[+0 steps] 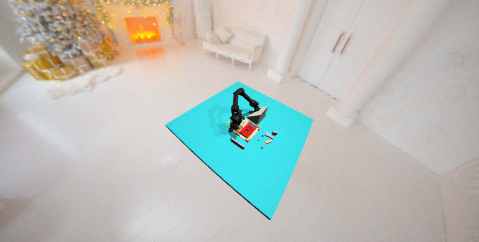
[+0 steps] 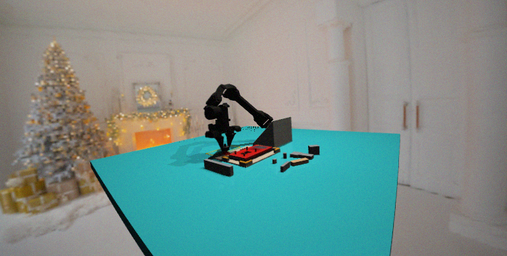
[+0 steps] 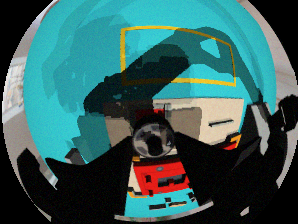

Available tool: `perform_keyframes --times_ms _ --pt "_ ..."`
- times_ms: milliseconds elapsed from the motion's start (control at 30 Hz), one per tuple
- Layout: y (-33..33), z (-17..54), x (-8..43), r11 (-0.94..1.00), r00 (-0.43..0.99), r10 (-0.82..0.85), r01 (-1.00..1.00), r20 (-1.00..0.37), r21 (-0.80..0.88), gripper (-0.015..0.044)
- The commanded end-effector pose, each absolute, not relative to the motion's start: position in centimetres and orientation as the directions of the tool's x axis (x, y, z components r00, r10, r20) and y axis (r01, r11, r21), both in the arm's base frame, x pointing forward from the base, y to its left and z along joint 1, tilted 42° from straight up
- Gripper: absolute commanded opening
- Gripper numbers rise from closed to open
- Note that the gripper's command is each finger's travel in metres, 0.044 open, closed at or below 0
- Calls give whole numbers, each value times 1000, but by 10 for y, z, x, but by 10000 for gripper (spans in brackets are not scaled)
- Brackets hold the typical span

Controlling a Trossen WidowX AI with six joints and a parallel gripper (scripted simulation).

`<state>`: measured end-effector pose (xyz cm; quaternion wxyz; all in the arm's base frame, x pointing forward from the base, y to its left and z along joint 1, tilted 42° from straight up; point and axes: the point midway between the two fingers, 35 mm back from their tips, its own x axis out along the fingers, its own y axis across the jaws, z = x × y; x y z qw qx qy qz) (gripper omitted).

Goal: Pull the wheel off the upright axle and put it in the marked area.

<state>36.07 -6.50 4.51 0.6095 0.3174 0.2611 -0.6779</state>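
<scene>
wrist view: my gripper (image 1: 233, 130) (image 2: 224, 149) (image 3: 153, 137) is clamped on the wheel (image 3: 145, 131), one finger on either side of it. the wheel sits at the cream-coloured end of the board (image 1: 244, 124) (image 2: 266, 154) (image 3: 222, 111), beside the red panel (image 1: 247, 130) (image 2: 253, 151) (image 3: 162, 176), and outside the yellow outline (image 3: 159, 28). whether the axle remains inside the wheel, i cannot tell. exterior view: a dark wedge (image 1: 258, 115) (image 2: 282, 131) stands behind the board.
</scene>
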Motion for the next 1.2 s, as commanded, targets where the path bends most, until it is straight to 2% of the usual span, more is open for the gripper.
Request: perform_keyframes --times_ms 0,1167 --pt "-64 46 361 -122 -56 -661 992 -749 33 0" --pt "-56 54 362 -121 -55 -661 992 -748 34 0"
